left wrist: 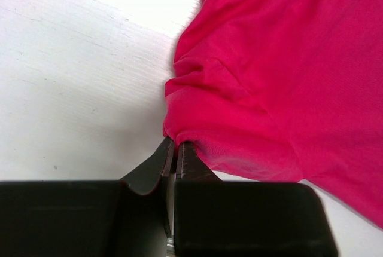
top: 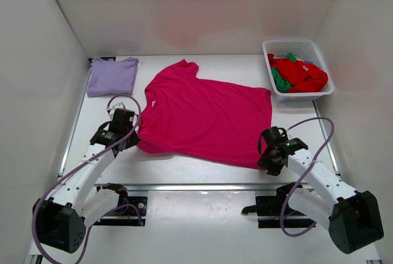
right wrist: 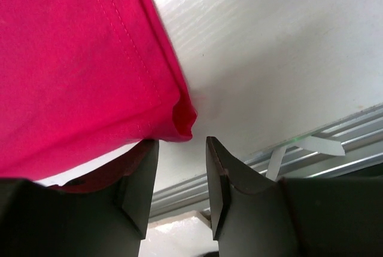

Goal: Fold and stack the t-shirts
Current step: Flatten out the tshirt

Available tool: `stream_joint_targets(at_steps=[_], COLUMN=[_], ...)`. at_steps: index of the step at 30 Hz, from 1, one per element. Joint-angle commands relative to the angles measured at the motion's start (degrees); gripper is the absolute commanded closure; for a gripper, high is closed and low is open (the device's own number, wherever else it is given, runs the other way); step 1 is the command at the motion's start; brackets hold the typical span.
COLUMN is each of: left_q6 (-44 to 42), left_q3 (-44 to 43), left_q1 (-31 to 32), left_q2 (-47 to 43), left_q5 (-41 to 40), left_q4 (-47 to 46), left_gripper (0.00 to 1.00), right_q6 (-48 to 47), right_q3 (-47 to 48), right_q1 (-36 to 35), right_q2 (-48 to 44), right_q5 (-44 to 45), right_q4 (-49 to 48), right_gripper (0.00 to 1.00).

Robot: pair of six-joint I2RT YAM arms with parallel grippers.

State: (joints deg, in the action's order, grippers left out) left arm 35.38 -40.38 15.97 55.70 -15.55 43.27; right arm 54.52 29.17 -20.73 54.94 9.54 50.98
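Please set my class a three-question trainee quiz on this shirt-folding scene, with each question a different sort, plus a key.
1. True or false: the left pincer is shut on the pink t-shirt.
2. The jaws of the right pincer stand: A shut, B apart, C hidden.
3. Fill in: the folded lavender t-shirt lies at the far ____ corner of the table.
Key: 1 true; 2 B; 3 left.

Left arm (top: 89, 175) jaws pinched together, right arm (top: 316, 178) jaws parted

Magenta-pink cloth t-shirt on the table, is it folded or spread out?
Spread out: the magenta-pink cloth t-shirt lies flat, neckline, sleeves and hem all showing.
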Motion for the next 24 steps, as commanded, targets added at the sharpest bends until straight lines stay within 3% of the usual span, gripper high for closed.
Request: stream_joint_targets(at_steps=[1, 8, 17, 21, 24], left_q6=[0.04, -0.39, -0.31, -0.40, -0.92], left_q3=[0.39, 0.39, 1.18, 0.66, 0.22], left_q1=[0.20, -0.06, -0.15, -0.15, -0.49], left_q2=[-0.95, -1.12, -1.12, -1.12, -1.04], left_q5=[0.35, 0.44, 0.61, 0.26, -0.09], left_q4=[-1.08, -0.99, -1.08, -0.99, -0.64], left_gripper=[1.00, 1.00, 1.00, 1.00, 1.00], right_q6=[1.03, 1.81, 0.50, -0.99, -1.26], right_q3=[-1.04, -1.13, -3.24, -3.16, -2.02], right_q1=[0.69, -1.15, 1.22, 3.15, 1.93], right_q2=[0.34, 2.10, 1.31, 1.58, 0.88], right_q5=[2.85, 3.38, 4.87, 4.52, 3.73], right_q4=[-2.29, -2.46, -4.57, -6.24, -4.93], right_gripper=[0.65, 0.78, 0.77, 1.00, 1.00])
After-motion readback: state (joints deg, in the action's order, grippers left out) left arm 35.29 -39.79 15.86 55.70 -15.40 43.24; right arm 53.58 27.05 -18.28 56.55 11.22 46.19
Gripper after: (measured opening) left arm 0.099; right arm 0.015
